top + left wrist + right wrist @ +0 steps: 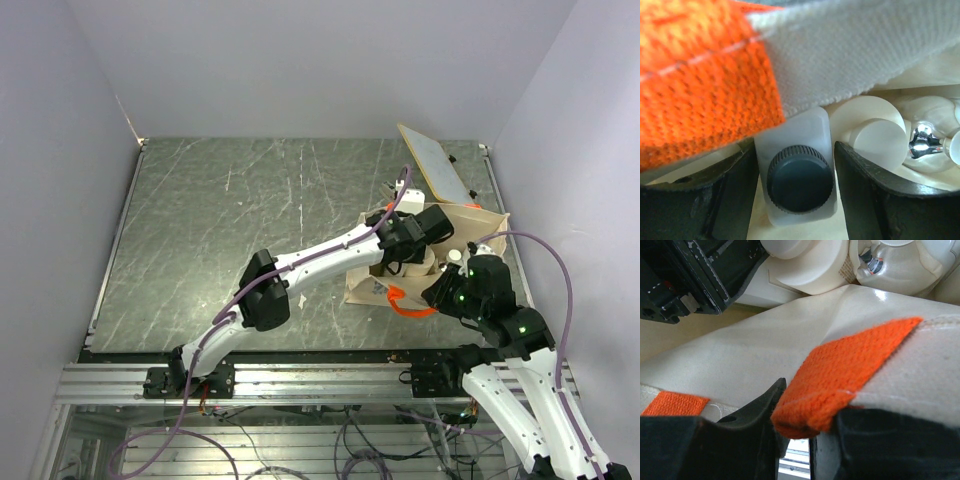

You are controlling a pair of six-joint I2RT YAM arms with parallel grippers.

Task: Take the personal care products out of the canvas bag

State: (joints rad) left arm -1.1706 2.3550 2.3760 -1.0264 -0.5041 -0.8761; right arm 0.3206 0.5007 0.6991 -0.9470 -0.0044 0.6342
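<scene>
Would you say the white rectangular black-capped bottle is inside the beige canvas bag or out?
Inside: the bottle sits beneath the bag's rim, between the left gripper's fingers.

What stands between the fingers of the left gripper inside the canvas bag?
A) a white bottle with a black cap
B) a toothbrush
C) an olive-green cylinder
A: the left wrist view shows the white bottle with its black cap between the fingers of the left gripper.
</scene>
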